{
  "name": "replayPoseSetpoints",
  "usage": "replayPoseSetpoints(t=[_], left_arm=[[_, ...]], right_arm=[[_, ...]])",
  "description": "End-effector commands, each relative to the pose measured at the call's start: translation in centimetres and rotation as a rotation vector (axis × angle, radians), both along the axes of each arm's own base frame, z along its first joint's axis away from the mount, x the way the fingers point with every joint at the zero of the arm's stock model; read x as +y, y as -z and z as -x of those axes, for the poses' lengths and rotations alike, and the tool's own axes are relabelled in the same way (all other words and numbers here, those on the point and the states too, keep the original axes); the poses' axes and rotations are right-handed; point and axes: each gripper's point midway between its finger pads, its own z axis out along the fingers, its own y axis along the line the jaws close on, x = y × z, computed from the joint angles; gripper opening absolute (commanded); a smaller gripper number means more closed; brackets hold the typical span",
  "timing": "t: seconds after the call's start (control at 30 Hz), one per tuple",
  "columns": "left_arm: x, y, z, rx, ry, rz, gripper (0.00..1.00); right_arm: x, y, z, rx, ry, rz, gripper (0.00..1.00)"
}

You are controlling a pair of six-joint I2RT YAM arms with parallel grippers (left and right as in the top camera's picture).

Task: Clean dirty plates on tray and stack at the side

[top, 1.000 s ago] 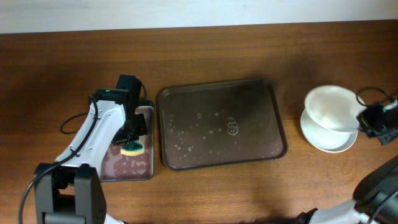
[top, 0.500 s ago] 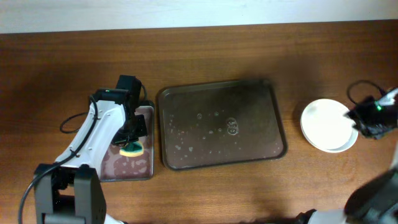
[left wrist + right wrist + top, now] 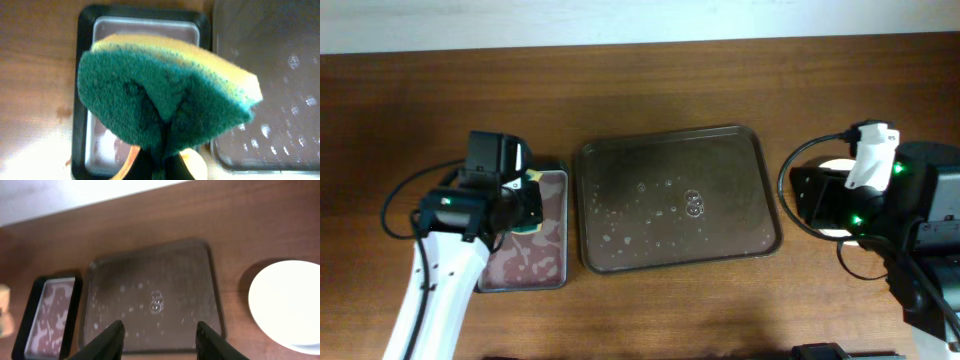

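Observation:
The dark brown tray (image 3: 720, 160) lies mid-table with no plates on it, only water droplets; it also shows in the right wrist view (image 3: 175, 270). The white plates (image 3: 287, 302) sit stacked on the table right of the tray, plain white on top. In the overhead view my right arm hides most of them. My right gripper (image 3: 160, 342) is open and empty, raised above the tray's right side (image 3: 805, 195). My left gripper (image 3: 160, 162) is shut on a green and yellow sponge (image 3: 165, 95), held above the small black-rimmed tray (image 3: 85, 75).
The small black-rimmed tray (image 3: 545, 255) with a grey-pink inside lies left of the brown tray. Bare wooden table runs along the back, with a white wall edge behind it. Cables trail near both arms.
My right gripper set the white plate down on the stack, let go and drew back towards the tray. My left gripper lifted the sponge up off the small tray.

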Motion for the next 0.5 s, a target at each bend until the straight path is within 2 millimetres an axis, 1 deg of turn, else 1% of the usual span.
replayPoseSetpoints(t=[0.0, 0.03, 0.13, 0.2, 0.23, 0.3, 0.33, 0.37, 0.43, 0.47], left_arm=[[0.7, 6.8, 0.6, 0.051, -0.001, -0.042, 0.0], [0.7, 8.5, 0.6, 0.048, -0.001, -0.042, 0.0], [1.3, 11.1, 0.9, 0.035, -0.019, -0.065, 0.0], [1.9, 11.7, 1.1, 0.035, -0.073, -0.083, 0.0], [1.9, 11.6, 1.0, 0.032, -0.074, -0.082, 0.01], [1.8, 11.1, 0.9, 0.032, -0.072, -0.078, 0.29], [1.6, 10.3, 0.9, 0.038, -0.067, -0.067, 0.58], [1.3, 8.8, 0.7, 0.037, -0.06, -0.05, 0.75], [0.9, 6.3, 0.4, 0.027, -0.055, -0.033, 0.9], [0.7, 3.4, 0.1, 0.009, -0.05, -0.018, 0.97]], right_arm=[[0.5, 0.9, 0.1, 0.037, -0.025, 0.023, 0.48], [0.6, 1.2, 0.2, 0.053, -0.031, 0.023, 0.49], [0.9, 2.0, 0.4, 0.095, -0.045, 0.026, 0.49], [1.4, 2.1, 0.5, 0.1, -0.062, 0.028, 0.5], [1.5, 2.1, 0.5, 0.1, -0.069, 0.028, 0.5], [2.0, 2.1, 0.6, 0.092, -0.102, 0.04, 0.5], [2.6, 2.0, 0.7, 0.084, -0.142, 0.043, 0.5], [3.1, 1.9, 0.8, 0.075, -0.176, 0.043, 0.52], [3.8, 1.5, 0.9, 0.051, -0.226, 0.051, 0.54], [4.3, 1.0, 1.0, 0.024, -0.254, 0.05, 0.58]])
